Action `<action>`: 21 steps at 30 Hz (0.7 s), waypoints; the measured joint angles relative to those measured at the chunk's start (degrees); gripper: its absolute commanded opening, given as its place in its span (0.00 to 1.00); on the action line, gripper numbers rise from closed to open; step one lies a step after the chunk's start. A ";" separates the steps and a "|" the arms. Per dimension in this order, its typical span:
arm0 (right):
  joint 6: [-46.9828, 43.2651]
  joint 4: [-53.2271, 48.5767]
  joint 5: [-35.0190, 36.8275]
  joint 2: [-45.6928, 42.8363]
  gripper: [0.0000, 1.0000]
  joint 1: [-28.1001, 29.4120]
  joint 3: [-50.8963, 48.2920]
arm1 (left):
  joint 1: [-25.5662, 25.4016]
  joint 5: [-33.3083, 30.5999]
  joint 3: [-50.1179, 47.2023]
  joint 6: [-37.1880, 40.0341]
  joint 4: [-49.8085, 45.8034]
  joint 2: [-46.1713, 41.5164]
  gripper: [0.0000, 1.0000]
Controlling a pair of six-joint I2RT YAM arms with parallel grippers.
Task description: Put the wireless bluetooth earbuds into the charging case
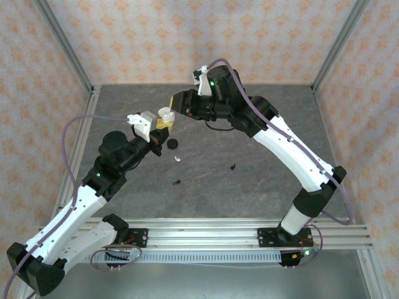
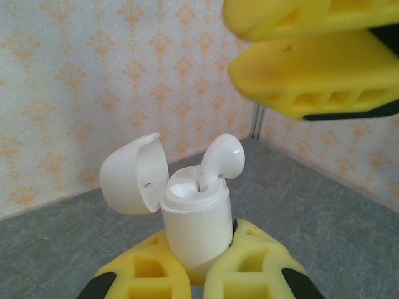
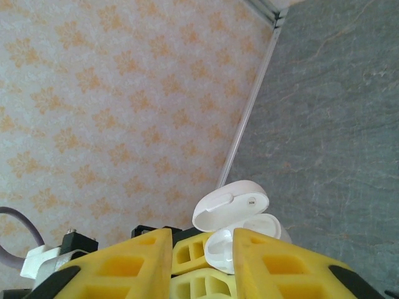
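My left gripper (image 2: 206, 242) is shut on a white charging case (image 2: 194, 225) and holds it upright above the table, its lid (image 2: 133, 174) hinged open to the left. A white earbud (image 2: 224, 156) stands stem-down in the case's right slot, its head poking above the rim. My right gripper (image 3: 202, 249) hovers just above the case, open, with nothing between its yellow fingers (image 2: 299, 78). From overhead, both grippers meet at the case (image 1: 164, 114). On the table lie another white earbud (image 1: 178, 158) and two black earbuds (image 1: 232, 166) (image 1: 177, 182).
A small black case (image 1: 173, 144) sits on the grey table just below the grippers. Patterned walls with metal posts (image 1: 68, 56) close off the back and sides. An aluminium rail (image 1: 206, 233) carries both arm bases at the near edge.
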 measured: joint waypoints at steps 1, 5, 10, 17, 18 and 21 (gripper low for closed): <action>-0.04 -0.04 -0.52 0.31 0.30 0.00 -0.02 | 0.00 0.28 0.00 -0.09 0.02 -0.02 0.00; -0.42 -0.63 -2.08 1.42 0.24 0.00 -0.09 | 0.00 0.94 0.04 -0.35 -0.07 -0.02 0.00; -0.35 -0.76 -3.17 1.64 0.23 -0.07 -0.11 | 0.00 0.94 0.09 -0.35 -0.70 -0.39 0.00; 1.18 -0.26 -4.46 1.42 0.23 -0.17 -1.01 | 0.02 0.90 0.09 -0.33 -1.46 -0.61 0.00; 1.55 -0.17 -4.50 1.36 0.23 -0.22 -1.22 | 0.02 0.90 0.09 -0.33 -1.62 -0.63 0.00; 2.56 0.33 -4.90 1.09 0.24 -0.22 -2.03 | 0.02 0.90 0.09 -0.33 -2.16 -0.63 0.00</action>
